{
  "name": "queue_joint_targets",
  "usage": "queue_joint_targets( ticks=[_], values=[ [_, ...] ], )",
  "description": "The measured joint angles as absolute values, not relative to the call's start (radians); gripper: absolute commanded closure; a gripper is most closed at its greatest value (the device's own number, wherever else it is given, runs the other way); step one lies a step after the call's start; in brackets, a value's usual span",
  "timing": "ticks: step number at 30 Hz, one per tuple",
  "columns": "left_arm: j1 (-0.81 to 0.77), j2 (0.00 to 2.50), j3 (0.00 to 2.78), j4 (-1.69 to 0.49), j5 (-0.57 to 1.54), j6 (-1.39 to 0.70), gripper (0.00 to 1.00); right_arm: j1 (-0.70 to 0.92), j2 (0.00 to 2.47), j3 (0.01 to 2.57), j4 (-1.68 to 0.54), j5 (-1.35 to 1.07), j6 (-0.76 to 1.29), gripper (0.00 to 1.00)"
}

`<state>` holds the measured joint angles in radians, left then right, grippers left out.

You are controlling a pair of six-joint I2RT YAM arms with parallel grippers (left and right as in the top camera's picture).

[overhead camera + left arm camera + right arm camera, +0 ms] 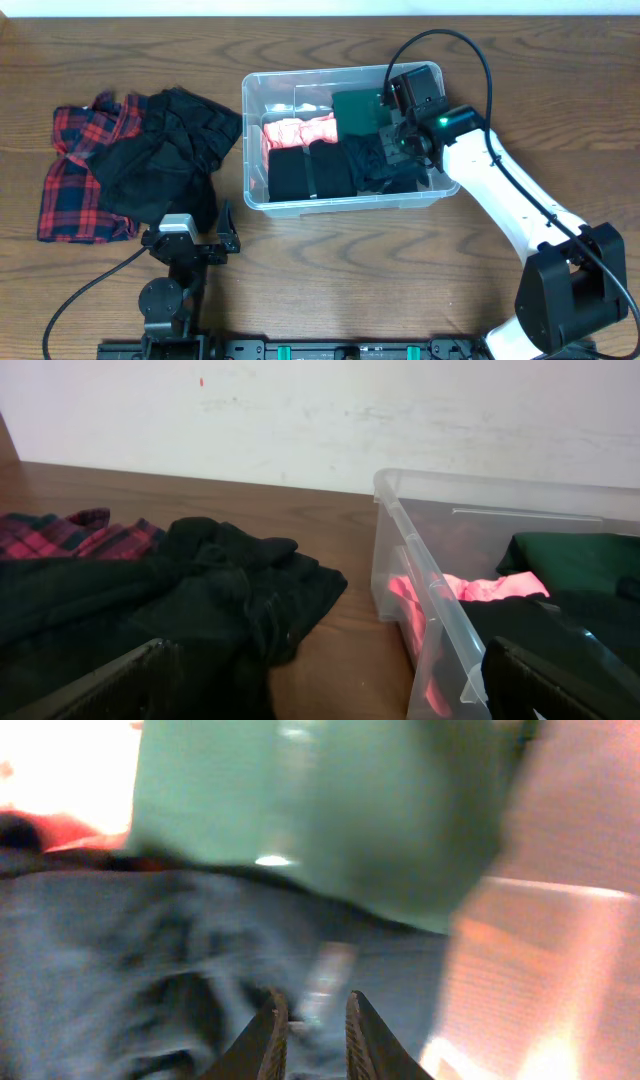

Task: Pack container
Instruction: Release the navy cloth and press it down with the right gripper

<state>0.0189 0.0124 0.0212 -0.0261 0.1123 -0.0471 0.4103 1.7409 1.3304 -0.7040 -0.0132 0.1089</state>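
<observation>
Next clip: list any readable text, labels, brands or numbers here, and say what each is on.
None can be read in any view.
Container: pale patch on its floor, perhaps a label, too small to read.
Dark cloth: pale strip, perhaps a tag, too blurred to read.

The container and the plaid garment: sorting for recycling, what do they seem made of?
The container looks like clear, glossy rigid plastic; clothes show through its walls. The plaid garment looks like soft matte woven cloth, perhaps flannel; it lies crumpled.
</observation>
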Motion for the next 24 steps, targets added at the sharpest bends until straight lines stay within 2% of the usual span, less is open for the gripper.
queue_joint_targets(
  ticks=[6,12,19,24],
  values=[
    [0.019,0.012,0.021,-0.026,0.112,-0.047,0.02,0.451,1.741,1.330,-0.648,-0.184,0.113,0.90],
    [0.019,0.012,0.021,-0.026,0.112,-0.047,0.02,0.493,1.747,1.330,-0.615,-0.236,0.121,0.95],
    [0.019,0.012,0.021,-0.026,0.112,-0.047,0.02,0.503,1.832,1.331,-0.628,-0.221,0.125,0.98],
    [0.019,0.012,0.021,-0.026,0.112,-0.047,0.02,0.496,1.861,1.331,-0.686,-0.126,0.125,0.98]
  ],
)
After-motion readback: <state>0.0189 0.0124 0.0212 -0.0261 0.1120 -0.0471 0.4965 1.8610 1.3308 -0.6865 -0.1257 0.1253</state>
